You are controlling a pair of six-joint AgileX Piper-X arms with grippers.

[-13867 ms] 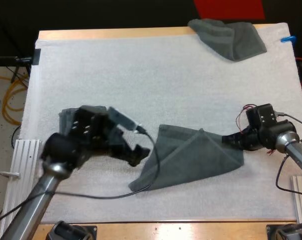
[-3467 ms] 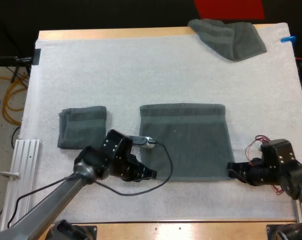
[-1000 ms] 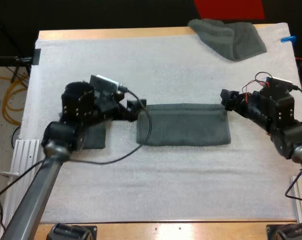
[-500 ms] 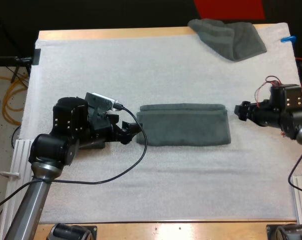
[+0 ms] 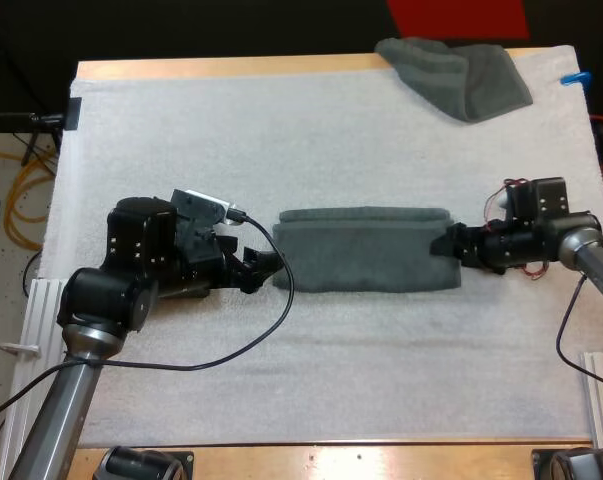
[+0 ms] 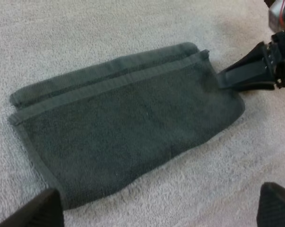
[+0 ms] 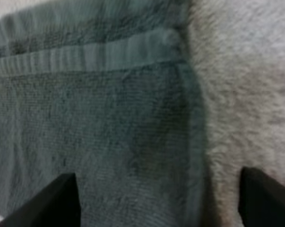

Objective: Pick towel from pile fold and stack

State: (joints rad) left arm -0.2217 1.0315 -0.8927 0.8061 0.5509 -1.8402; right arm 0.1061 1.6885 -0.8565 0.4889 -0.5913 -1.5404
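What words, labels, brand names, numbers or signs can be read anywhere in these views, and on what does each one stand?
None: no text, label, brand, number or sign can be read in any view.
The folded towel, the crumpled towel and the white mat are plain, with no print.
The left gripper and the right gripper show no legible marking.

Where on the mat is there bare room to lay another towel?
Bare mat lies between the folded towel and the near edge, and between it and the crumpled towel. Crowded: the towel's ends, with the left gripper and right gripper.
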